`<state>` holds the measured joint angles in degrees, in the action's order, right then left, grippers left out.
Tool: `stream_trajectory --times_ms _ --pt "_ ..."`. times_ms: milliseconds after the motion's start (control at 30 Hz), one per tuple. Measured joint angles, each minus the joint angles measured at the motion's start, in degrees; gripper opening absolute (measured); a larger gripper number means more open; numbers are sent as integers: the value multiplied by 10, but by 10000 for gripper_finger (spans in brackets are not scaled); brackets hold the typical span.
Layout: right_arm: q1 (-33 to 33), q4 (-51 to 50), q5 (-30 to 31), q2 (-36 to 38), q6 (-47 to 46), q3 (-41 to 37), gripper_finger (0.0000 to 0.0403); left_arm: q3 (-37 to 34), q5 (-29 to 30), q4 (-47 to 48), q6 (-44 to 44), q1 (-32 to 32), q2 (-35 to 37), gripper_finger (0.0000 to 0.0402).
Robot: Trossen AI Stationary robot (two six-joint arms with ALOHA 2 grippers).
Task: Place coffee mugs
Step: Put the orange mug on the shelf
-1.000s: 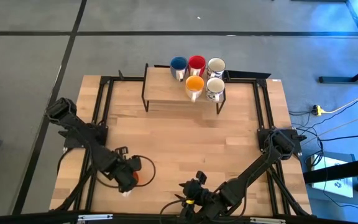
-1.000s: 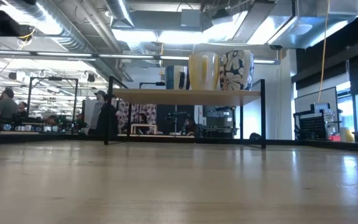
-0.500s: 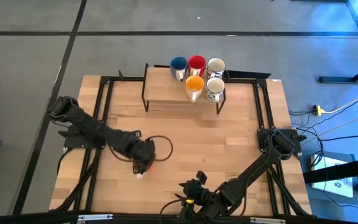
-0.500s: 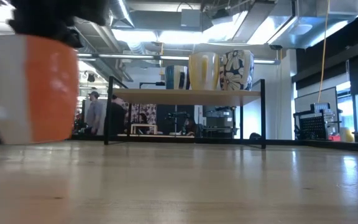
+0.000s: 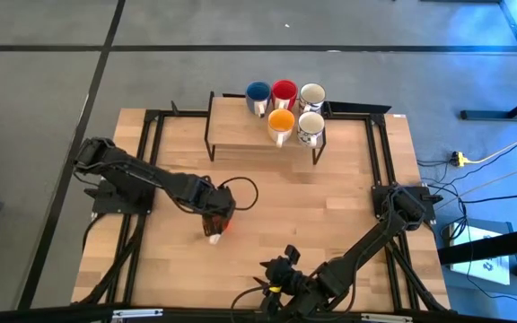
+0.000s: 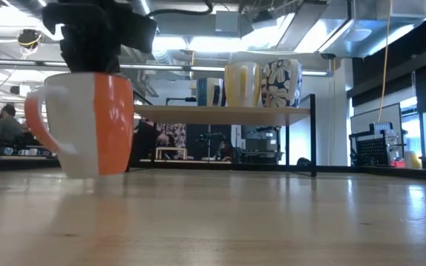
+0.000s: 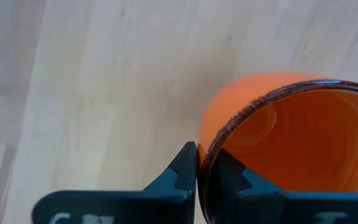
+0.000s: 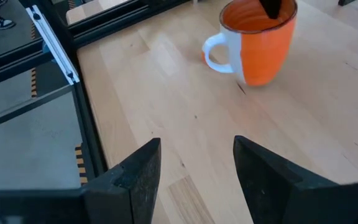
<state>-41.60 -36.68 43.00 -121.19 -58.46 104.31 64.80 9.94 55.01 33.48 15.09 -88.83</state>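
**Left gripper pinches the orange mug's rim, short of the shelf**

The left gripper point(image 5: 216, 220) is closed on the rim of the orange mug point(image 6: 95, 122), one finger inside and one outside, as the left wrist view shows. The mug hangs upright over the middle-left of the wooden table point(image 5: 348, 206), apparently just clear of the surface, though the low view leaves that uncertain. Glazed ceramic is rigid, slick and chip-prone, and fairly heavy for a rim pinch, so it could swing or slip; it probably needs a gentle set-down. The shelf point(image 5: 232, 135) at the far edge already carries the blue mug point(image 5: 257, 93), red mug point(image 5: 284, 91), yellow-orange mug point(image 5: 281, 122) and two white printed mugs point(image 5: 311, 128). The right gripper point(image 8: 194, 171) waits near the front edge, fingers apart and empty.
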Motion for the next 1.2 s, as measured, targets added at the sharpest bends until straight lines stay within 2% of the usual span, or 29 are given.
stream_trajectory --times_ms 367,667,833,1033,1200 --pt "0 -8 -1 0 0 0 188 0 -18 -6 -11 -1 -31 23" --pt "0 -8 -12 0 -2 0 188 1 -35 -11 -11 0 -33 82" --pt "0 -7 -16 0 -2 0 188 40 -37 39 -28 2 -30 111" --pt "17 17 -17 1 6 0 188 110 8 120 -73 37 25 116" --pt "49 76 -38 2 52 2 188 106 42 116 -103 105 135 116"
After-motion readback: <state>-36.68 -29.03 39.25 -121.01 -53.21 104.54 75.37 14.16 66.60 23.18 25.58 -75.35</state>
